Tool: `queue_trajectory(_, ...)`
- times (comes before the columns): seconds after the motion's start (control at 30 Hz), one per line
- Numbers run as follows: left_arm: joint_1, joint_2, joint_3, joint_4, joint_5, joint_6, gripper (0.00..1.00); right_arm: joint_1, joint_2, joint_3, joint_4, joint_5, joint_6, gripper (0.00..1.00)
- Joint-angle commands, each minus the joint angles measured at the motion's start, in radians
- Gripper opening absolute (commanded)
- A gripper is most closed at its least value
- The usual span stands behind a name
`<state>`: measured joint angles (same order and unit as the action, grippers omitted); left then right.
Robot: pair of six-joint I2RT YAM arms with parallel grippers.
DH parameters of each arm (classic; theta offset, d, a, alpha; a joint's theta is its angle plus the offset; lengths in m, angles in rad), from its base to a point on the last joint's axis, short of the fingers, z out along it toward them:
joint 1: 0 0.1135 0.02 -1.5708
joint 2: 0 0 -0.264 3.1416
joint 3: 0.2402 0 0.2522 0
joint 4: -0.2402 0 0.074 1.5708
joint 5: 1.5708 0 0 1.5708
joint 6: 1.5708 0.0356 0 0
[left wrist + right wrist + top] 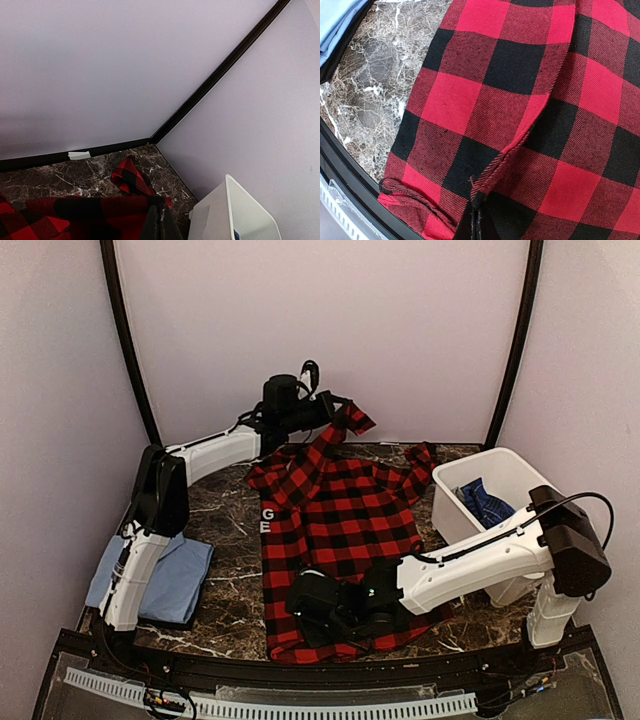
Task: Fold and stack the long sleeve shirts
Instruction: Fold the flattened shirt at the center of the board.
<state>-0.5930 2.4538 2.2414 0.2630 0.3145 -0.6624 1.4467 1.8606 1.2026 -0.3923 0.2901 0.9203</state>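
The red-and-black checked flannel (340, 525) lies spread over the middle of the marble table. My left gripper (335, 415) is shut on one of its sleeves and holds that part lifted above the table; in the left wrist view the closed fingers (160, 225) pinch the flannel (75, 215). My right gripper (305, 605) is shut on the near hem; the right wrist view shows the gripper (477, 225) pinching a folded edge of the flannel (520, 100). The light blue shirt (175, 575) lies folded at the left. The dark blue patterned shirt (487, 502) sits in the bin.
A white plastic bin (505, 475) stands at the right, also in the left wrist view (235, 215). Walls close the table at the back and sides. A black rim (300, 670) runs along the near edge. Marble shows left of the flannel (370, 85).
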Motion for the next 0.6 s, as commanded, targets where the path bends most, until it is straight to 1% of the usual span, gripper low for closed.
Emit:
queue_trajectory(0.0,-0.021,-0.017,-0.023,0.066,0.057,-0.008,0.00,0.012,0.007,0.015,0.002,-0.003,0.012,0.00)
queue_trajectory(0.33,-0.051,0.016,-0.034,0.133,0.171,-0.034,0.00,0.012,0.017,0.009,0.030,-0.015,-0.009,0.00)
queue_trajectory(0.57,-0.066,0.032,-0.036,0.161,0.212,-0.047,0.00,0.012,0.022,0.017,0.027,-0.016,-0.015,0.00)
